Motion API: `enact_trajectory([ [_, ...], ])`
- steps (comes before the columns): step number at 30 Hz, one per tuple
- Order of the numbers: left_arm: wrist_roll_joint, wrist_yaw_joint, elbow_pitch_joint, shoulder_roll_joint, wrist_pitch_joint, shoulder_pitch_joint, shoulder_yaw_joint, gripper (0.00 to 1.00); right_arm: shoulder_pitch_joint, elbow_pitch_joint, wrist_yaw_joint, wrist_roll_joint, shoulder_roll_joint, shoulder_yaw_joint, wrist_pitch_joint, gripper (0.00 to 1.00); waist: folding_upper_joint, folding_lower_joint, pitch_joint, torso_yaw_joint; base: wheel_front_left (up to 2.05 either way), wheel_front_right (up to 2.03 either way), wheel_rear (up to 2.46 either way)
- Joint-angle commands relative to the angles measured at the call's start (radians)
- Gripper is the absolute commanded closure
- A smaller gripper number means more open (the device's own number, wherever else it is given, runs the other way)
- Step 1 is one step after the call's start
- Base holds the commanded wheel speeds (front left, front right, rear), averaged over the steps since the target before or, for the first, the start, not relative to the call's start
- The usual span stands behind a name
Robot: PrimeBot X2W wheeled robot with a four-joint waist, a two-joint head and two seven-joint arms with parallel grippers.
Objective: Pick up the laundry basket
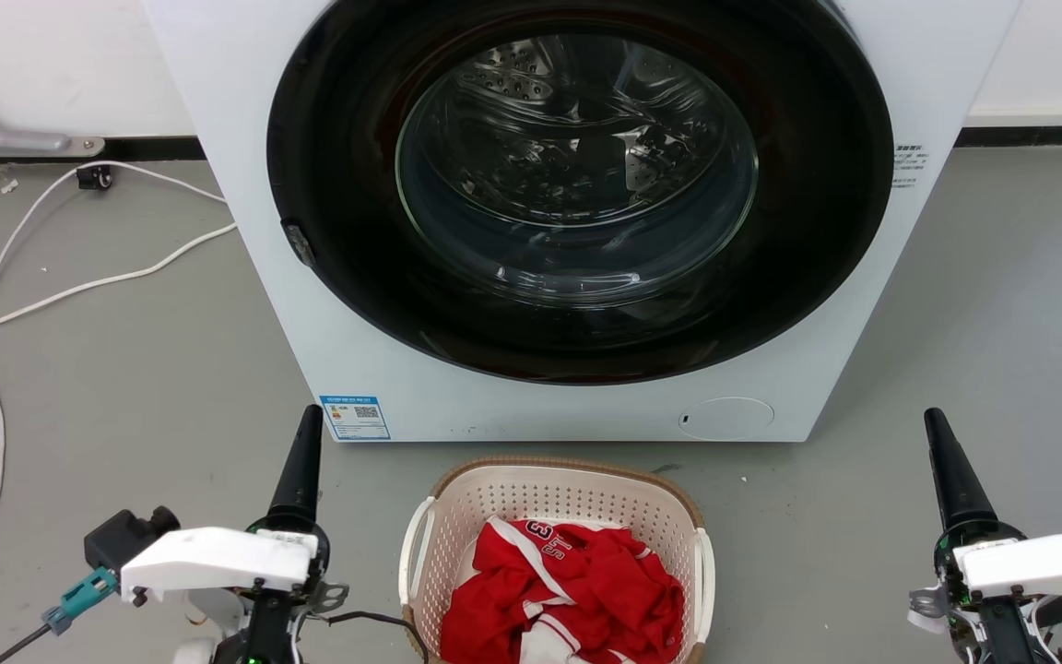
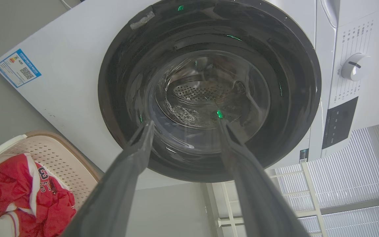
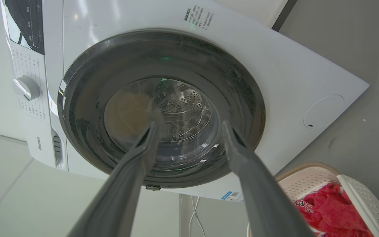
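Parked low before the washing machine (image 1: 356,350) with left gripper (image 2: 185,123) and right gripper (image 3: 189,123) both spread wide and empty, flanking the laundry basket (image 1: 568,464) just in front of it, and liable to tilt and spill the red jersey (image 1: 586,581) if lifting by one loop handle (image 1: 409,549) alone.

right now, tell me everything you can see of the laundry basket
The laundry basket is a small cream-white plastic tub, rounded-rectangular, with perforated walls, a brown woven-look rim and a white loop handle on each side. It stands upright on the grey floor just before the washer, apart from it, holding a crumpled red-and-white garment. The head view cuts off its near edge.
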Motion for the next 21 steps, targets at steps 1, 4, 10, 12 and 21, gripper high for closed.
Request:
enact_trajectory([
  [1,0.057,0.004,-0.023,0.003,-0.012,-0.034,-0.015,0.00,-0.013,-0.026,0.000,-0.061,-0.003,0.001,-0.013,0.00,0.0000,0.0000,0.001,0.001,0.00,0.00,0.00],
  [4,0.130,0.013,-0.026,0.003,-0.024,-0.038,-0.039,0.00,-0.011,-0.038,0.000,-0.128,0.000,0.002,-0.025,0.00,0.0000,0.0000,0.002,0.002,0.00,0.00,0.00],
  [10,0.268,0.031,-0.020,0.003,-0.046,-0.046,-0.084,0.00,-0.003,-0.050,0.000,-0.256,0.003,0.008,-0.048,0.00,0.0000,0.0000,0.003,0.004,0.00,0.00,0.00],
  [12,0.312,0.037,-0.015,0.003,-0.053,-0.048,-0.096,0.00,0.000,-0.051,0.000,-0.303,0.003,0.010,-0.055,0.00,0.0000,0.0000,0.002,0.004,0.00,0.00,0.00],
  [21,0.484,0.062,0.015,0.003,-0.083,-0.050,-0.138,0.00,0.010,-0.041,0.000,-0.523,0.000,0.023,-0.085,0.00,0.0000,0.0000,0.000,0.006,0.00,0.00,0.00],
])
